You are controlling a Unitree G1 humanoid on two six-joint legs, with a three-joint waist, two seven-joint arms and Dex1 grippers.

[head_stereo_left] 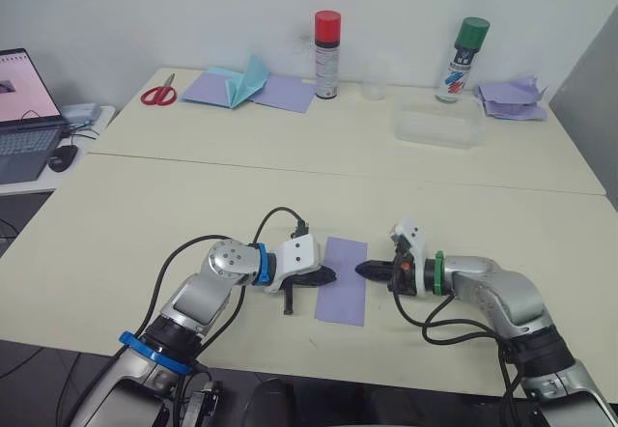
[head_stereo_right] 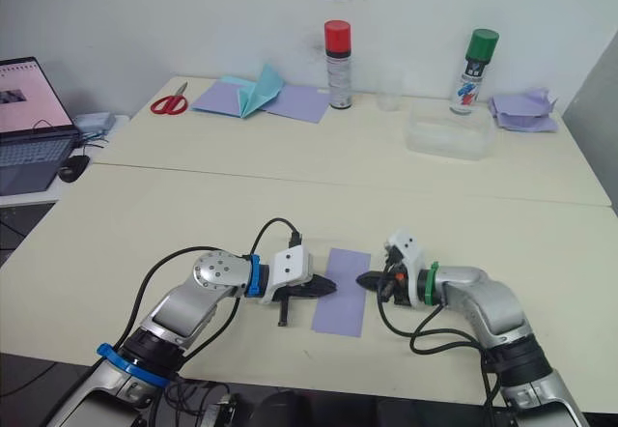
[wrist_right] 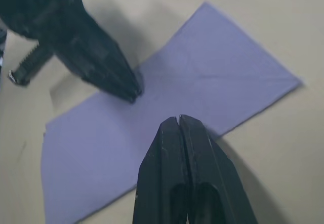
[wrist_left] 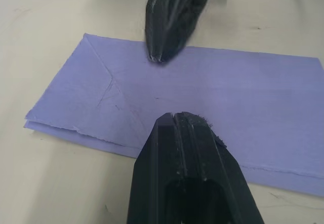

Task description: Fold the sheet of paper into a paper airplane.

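Either side of the sheet of paper point(head_stereo_left: 343, 280), my left pincer point(head_stereo_left: 326, 275) and right pincer point(head_stereo_left: 367, 270) press, both closed; uneven pressure could skew the crease.

Landmark: we take the clear tub point(head_stereo_left: 436, 123).
Green-capped can point(head_stereo_left: 462, 60): just behind it.
Red-capped can point(head_stereo_left: 327, 55): to its left.
Scissors point(head_stereo_left: 159, 92): far left.
Laptop point(head_stereo_left: 27, 113): beyond the scissors, at the left edge.

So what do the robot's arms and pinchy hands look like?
Both arms are shiny silver with looping black cables. The left arm wears blue rings, the right arm a green ring. White blocks sit behind the pointed black left gripper and right gripper.
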